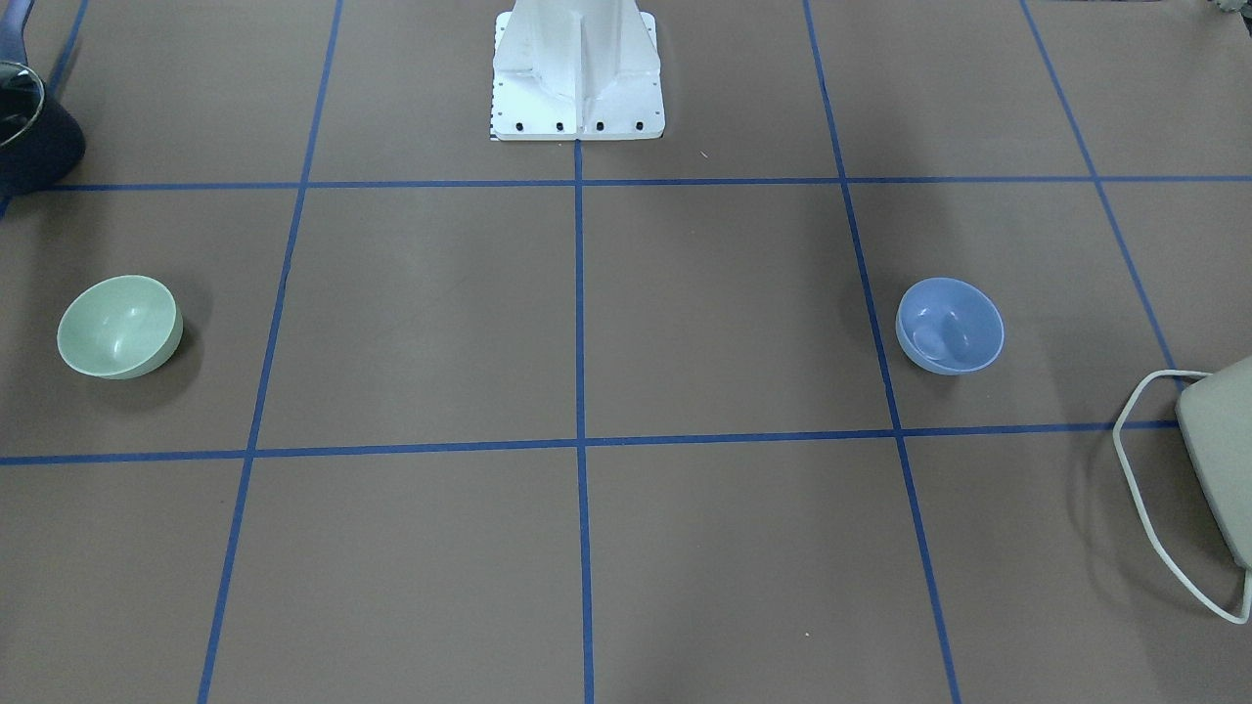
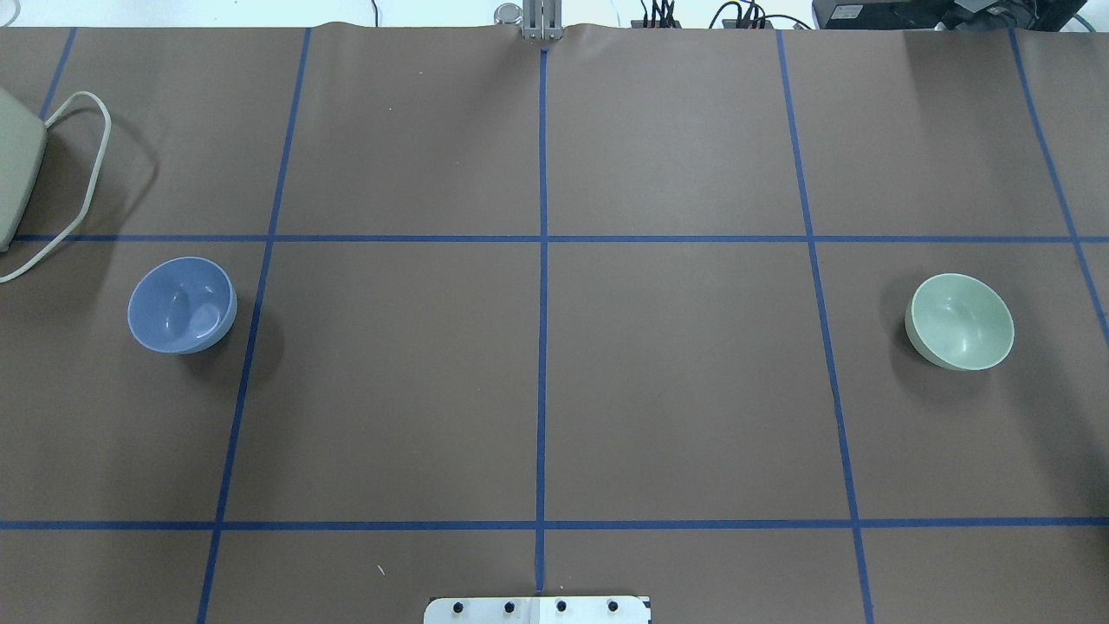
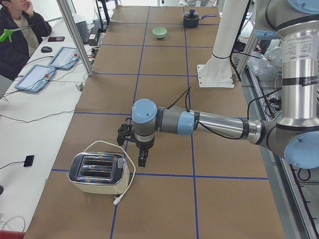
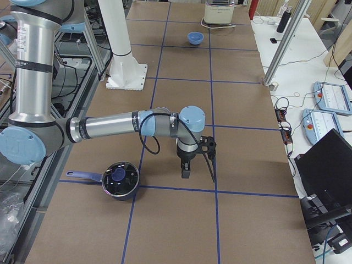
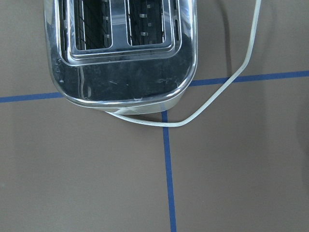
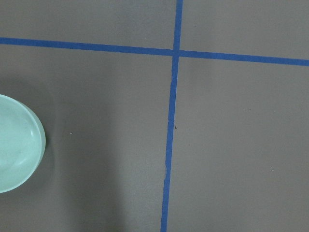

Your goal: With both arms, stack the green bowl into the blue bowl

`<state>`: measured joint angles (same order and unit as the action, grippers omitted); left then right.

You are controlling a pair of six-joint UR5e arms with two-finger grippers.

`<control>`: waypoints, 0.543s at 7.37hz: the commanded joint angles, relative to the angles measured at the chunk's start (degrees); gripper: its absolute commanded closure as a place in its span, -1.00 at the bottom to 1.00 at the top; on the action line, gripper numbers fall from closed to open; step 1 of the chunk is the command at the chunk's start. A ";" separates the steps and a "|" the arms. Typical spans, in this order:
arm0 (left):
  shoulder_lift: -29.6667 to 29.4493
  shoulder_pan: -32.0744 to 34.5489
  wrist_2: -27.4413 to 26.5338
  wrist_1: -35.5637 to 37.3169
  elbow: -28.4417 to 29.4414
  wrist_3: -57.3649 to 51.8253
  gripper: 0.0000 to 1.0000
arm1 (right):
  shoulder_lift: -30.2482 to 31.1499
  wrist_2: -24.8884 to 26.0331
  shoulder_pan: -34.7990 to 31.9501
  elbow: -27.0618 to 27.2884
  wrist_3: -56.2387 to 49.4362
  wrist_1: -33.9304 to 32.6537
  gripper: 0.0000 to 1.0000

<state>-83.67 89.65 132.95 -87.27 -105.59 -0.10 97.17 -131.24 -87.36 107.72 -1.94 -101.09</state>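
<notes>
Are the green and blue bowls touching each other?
Apart. The overhead view shows the blue bowl at far left and the green bowl at far right, with brown table showing between them.

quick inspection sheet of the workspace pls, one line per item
surface: brown table cover with a blue tape grid, flat
job's things: green bowl and blue bowl upright, empty, far apart, not stacked
clutter: toaster at the robot's left end; lidded dark pot at its right end
grippers: left gripper hangs by the toaster, right gripper by the pot; open or shut cannot be told
cables: toaster cord loops loose on the table
surroundings: white stand; seated person at a side bench
</notes>
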 commanded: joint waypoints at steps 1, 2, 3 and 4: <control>-0.17 0.00 -0.06 -0.70 -0.14 0.01 -0.96 | -0.58 0.11 0.09 0.91 0.00 0.01 -1.00; -0.26 0.00 0.29 -3.67 -0.23 0.01 -0.96 | -1.71 0.20 0.09 0.66 0.44 0.10 -1.00; 0.08 0.00 -0.05 -9.00 0.20 0.45 -0.96 | -3.55 -0.15 0.17 0.57 0.53 2.28 -1.00; -0.43 0.00 0.03 -13.23 0.64 0.54 -0.96 | -3.66 -0.07 0.18 0.30 0.71 7.87 -1.00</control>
<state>-83.82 89.65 132.99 -95.13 -105.42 0.23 94.38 -131.27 -87.23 108.27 -1.45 -98.34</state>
